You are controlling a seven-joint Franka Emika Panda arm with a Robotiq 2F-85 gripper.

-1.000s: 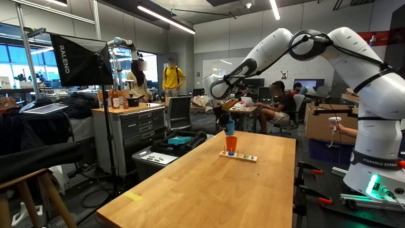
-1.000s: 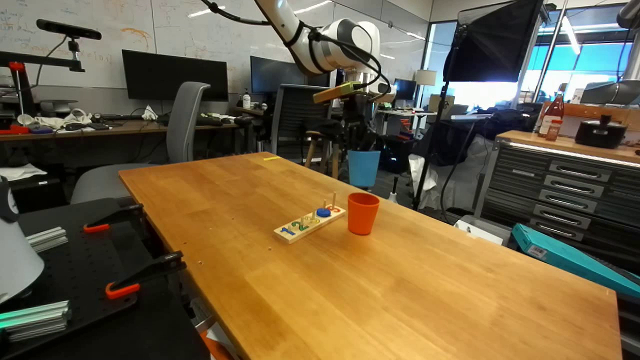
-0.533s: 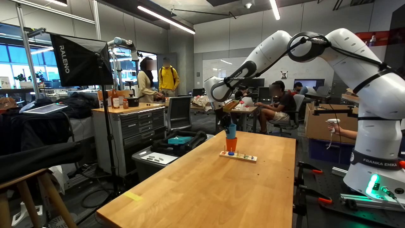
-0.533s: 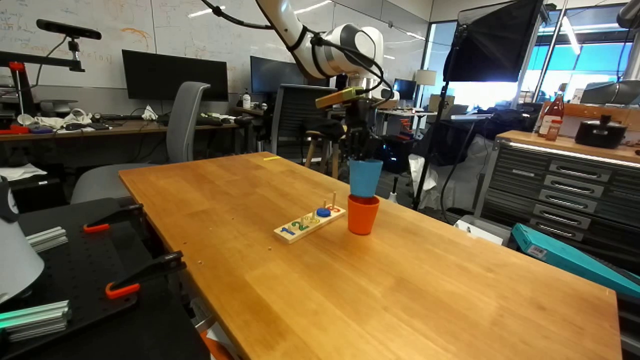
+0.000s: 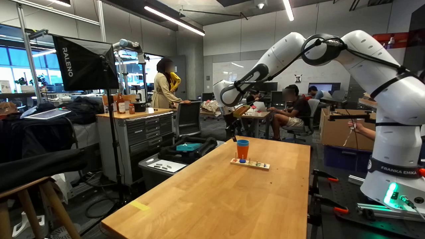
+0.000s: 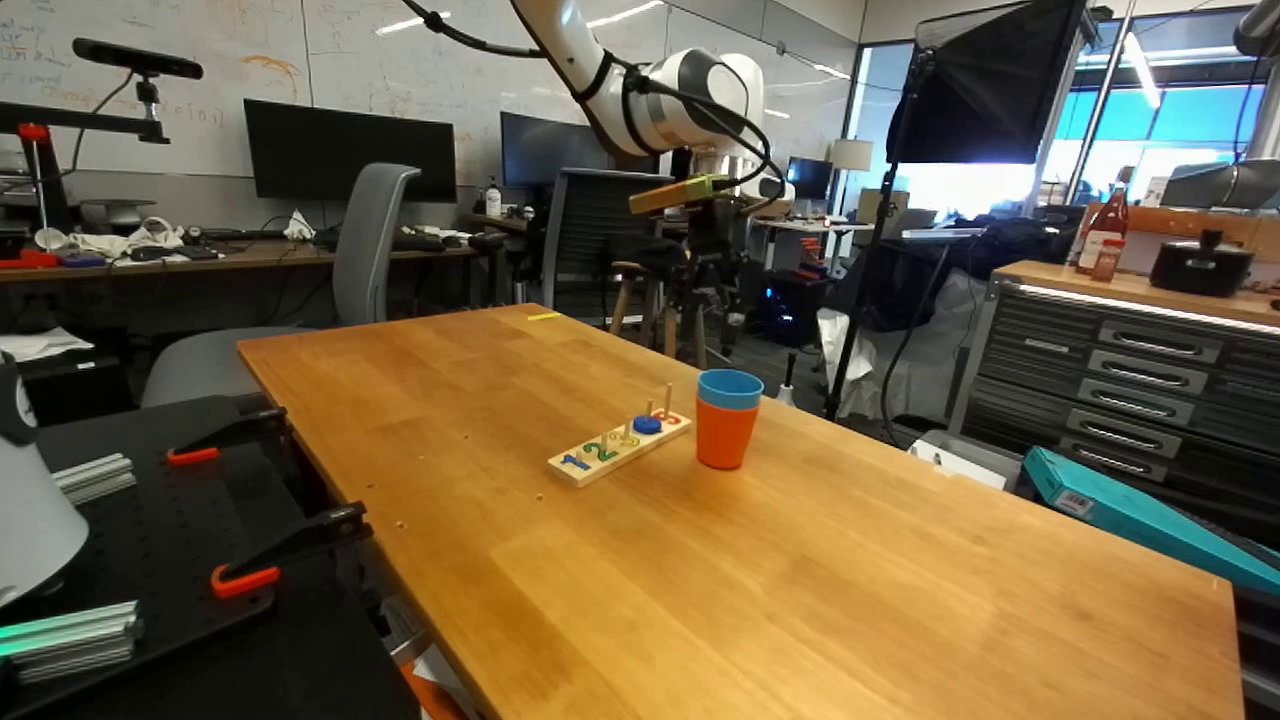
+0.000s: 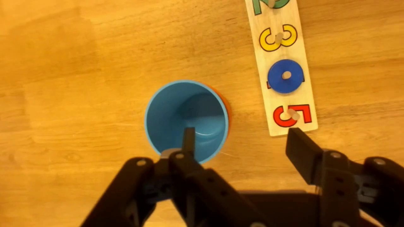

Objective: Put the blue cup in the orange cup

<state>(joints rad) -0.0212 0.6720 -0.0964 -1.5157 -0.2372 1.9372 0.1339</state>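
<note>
Blue cup (image 6: 730,389): just released, being held inside orange cup (image 6: 726,438). End effector (image 7: 242,142): being spread, empty. Task: seemingly being completed.

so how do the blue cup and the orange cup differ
The blue cup sits nested in the orange cup, which stands on the table. The wrist view looks into the blue cup, while the orange cup's inside is hidden. The blue cup is light blue, the orange cup orange-red. Both look plain and upright.
</note>
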